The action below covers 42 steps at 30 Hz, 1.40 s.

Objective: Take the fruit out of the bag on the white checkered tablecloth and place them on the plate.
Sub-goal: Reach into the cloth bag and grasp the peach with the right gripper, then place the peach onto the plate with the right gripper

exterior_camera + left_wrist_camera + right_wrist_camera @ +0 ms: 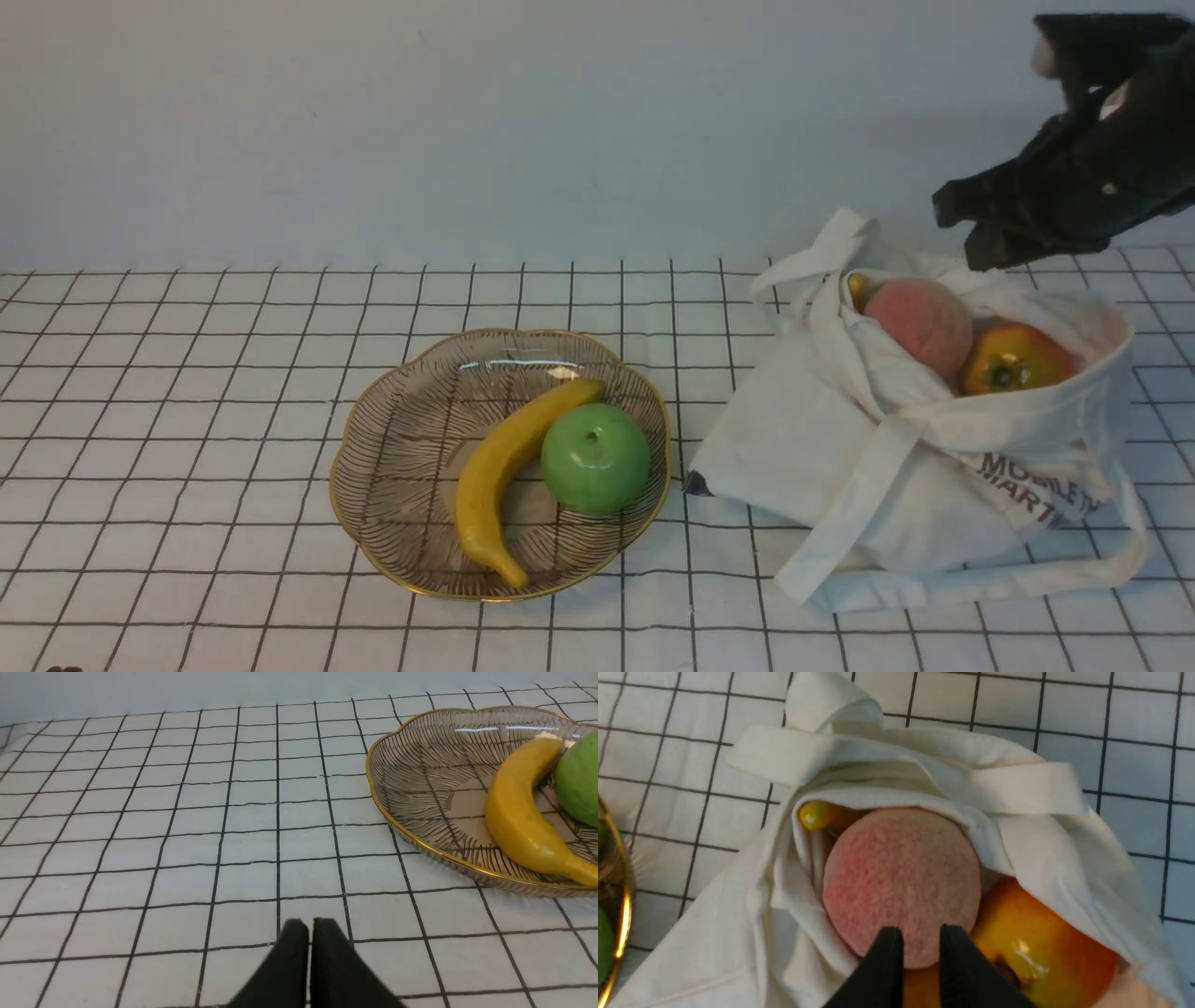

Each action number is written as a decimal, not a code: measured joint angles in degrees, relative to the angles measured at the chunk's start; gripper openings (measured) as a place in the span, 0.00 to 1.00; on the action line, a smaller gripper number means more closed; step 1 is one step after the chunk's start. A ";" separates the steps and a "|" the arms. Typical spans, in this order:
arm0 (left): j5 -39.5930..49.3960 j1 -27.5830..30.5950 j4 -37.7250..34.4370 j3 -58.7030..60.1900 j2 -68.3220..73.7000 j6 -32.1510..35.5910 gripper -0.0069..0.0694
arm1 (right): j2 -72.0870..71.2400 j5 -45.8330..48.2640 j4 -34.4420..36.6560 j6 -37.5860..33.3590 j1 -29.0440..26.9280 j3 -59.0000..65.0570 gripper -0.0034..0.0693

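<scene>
A white cloth bag (840,439) lies on the white checkered tablecloth (187,373) at the right. Its mouth shows the fruit: a fuzzy pink peach (918,324), an orange-red fruit (1013,359) and a small yellow piece (856,289). My right gripper (971,233) hangs above the bag's mouth, clear of it. In the right wrist view its jaws (920,938) stand slightly apart over the peach (901,877), holding nothing. The plate (401,448) sits mid-table. My left gripper (309,926) is shut and empty over bare cloth, left of the plate (420,788).
A yellow banana (504,467) and a green apple (596,457) lie on the plate. The bag's straps (850,523) trail over the cloth toward the front. A pale wall stands behind the table.
</scene>
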 joint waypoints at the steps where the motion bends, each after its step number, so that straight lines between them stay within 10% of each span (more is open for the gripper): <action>1: 0.00 0.00 0.00 0.00 0.00 0.00 0.08 | 0.81 0.00 0.00 0.40 0.19 -0.46 0.32; 12: 0.00 0.00 0.00 0.00 0.00 0.00 0.08 | 7.08 -3.92 2.44 6.93 0.33 -1.75 0.97; 42: 0.00 0.00 0.00 0.00 0.00 0.00 0.08 | 2.28 1.08 -0.59 7.08 0.35 -2.03 0.81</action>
